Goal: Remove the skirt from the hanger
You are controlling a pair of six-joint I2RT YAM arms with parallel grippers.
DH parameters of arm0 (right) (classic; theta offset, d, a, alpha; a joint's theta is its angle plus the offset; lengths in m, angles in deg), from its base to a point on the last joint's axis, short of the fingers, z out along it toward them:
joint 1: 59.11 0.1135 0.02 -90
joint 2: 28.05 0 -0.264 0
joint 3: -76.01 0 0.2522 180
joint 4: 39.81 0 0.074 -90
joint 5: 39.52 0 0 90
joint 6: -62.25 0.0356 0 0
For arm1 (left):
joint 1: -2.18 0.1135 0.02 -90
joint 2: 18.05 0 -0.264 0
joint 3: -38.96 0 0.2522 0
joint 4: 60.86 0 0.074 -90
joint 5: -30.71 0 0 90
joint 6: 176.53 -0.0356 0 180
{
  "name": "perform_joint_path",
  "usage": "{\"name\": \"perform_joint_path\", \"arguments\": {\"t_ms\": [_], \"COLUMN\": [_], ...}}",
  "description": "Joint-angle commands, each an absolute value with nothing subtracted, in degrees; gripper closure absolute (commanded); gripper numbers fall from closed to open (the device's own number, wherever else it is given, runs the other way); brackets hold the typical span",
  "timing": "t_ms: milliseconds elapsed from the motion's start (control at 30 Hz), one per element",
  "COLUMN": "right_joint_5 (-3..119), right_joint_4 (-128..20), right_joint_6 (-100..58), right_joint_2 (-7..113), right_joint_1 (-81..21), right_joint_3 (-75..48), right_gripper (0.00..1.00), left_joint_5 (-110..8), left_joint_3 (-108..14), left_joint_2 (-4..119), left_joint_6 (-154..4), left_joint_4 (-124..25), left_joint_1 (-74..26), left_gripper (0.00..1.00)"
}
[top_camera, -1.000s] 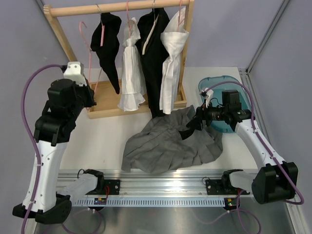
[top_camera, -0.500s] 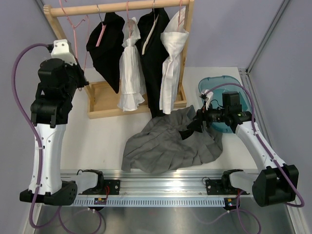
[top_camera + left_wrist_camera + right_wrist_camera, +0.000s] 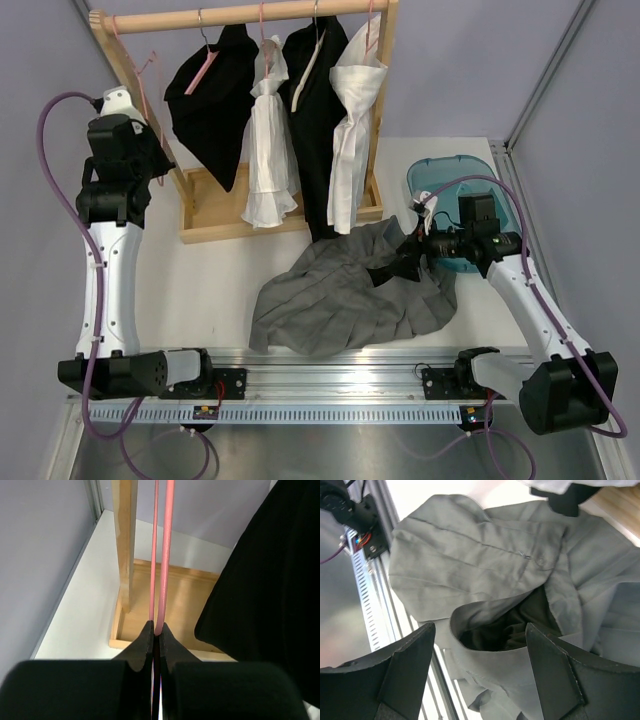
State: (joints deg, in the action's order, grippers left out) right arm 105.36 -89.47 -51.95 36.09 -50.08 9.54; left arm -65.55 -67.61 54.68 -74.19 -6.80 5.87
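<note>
**A:** Starting at the far left, what do we have?

**B:** We have the left end effector (image 3: 155,630) raised beside the left post of the wooden rack (image 3: 250,14). Its jaws are pressed together on the thin wire of a pink hanger (image 3: 165,555). In the top view, that wire runs up toward the rack's rod.

**A:** And along the rod?

**B:** We count four pieces hanging. There is a black garment (image 3: 210,100), a white garment (image 3: 268,150), a longer black garment (image 3: 315,120) and a second white garment (image 3: 352,130).

**A:** Where do we find the skirt?

**B:** The grey skirt (image 3: 340,295) lies crumpled on the white surface (image 3: 200,290), in front of the rack's base and on no hanger. Its far edge sits just below the hem of the longer black garment. Its near edge stops just short of the metal rail (image 3: 330,380).

**A:** And on the right?

**B:** The right end effector (image 3: 480,665) hangs over the right part of the skirt, jaws spread wide and gripping nothing. Its wrist view looks down into a dark hollow among the grey folds. We cannot tell whether the fingertips (image 3: 405,675) touch the cloth. Just behind it, a teal tub (image 3: 445,175) sits on the surface.
</note>
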Motion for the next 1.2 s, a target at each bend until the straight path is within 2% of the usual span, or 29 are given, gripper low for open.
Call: {"name": "perform_joint_path", "arguments": {"t_ms": [0, 67, 100, 167, 200, 233, 333, 433, 533, 733, 1000, 1167], "right_joint_5": [110.6, 112.4, 113.1, 114.7, 115.1, 115.1, 111.2, 104.0, 94.3, 77.3, 59.0, 54.9], "right_joint_4": [-94.4, -98.5, -100.1, -105.8, -107.9, -111.5, -114.0, -108.0, -96.4, -88.5, -79.2, -76.4], "right_joint_6": [-58.7, -64.1, -66.2, -74.4, -77.0, -82.5, -89.0, -86.0, -77.2, -73.8, -66.3, -60.4], "right_joint_2": [34.5, 34.5, 34.5, 35.1, 35.4, 35.8, 37.1, 38.0, 38.7, 45.2, 53.2, 60.7], "right_joint_1": [-50.1, -50.1, -50.1, -49.8, -49.5, -49.0, -44.6, -38.4, -33.1, -26.3, -18.3, -16.7], "right_joint_3": [7.7, 6.7, 6.4, 5.0, 4.4, 3.8, 2.2, 2.2, 3.7, 5.5, 10.8, 10.3], "right_gripper": [0.2, 0.2, 0.2, 0.19, 0.19, 0.19, 0.18, 0.17, 0.13, 0.08, 0.04, 0.01], "left_joint_5": [-61.7, -61.1, -60.7, -59.6, -59.6, -59.6, -57.7, -59.0, -62.5, -65.6, -60.1, -55.7], "left_joint_3": [-66.5, -65.4, -64.9, -63.3, -63.0, -62.4, -61.4, -59.1, -55.4, -45.1, -33.4, -29.1], "left_joint_2": [53.2, 52.4, 51.3, 50.1, 48.8, 48.1, 44.4, 40.5, 32.6, 20.5, 6.1, 2.6], "left_joint_6": [-72.3, -72.0, -71.9, -71.2, -70.9, -70.4, -69.2, -68.4, -68.2, -67.1, -62.1, -59.5], "left_joint_4": [-11.5, -12.0, -12.4, -12.7, -12.7, -12.7, -12.7, -11.9, -10.0, -3.7, 2.2, 1.8], "left_joint_1": [6.4, 6.6, 6.7, 6.8, 6.8, 6.9, 7.0, 7.0, 7.0, 7.0, 7.0, 7.0], "left_gripper": [1.0, 0.97, 0.82, 0.63, 0.4, 0.32, 0.13, 0.03, 0.01, 0.01, 0.01, 0.01]}}
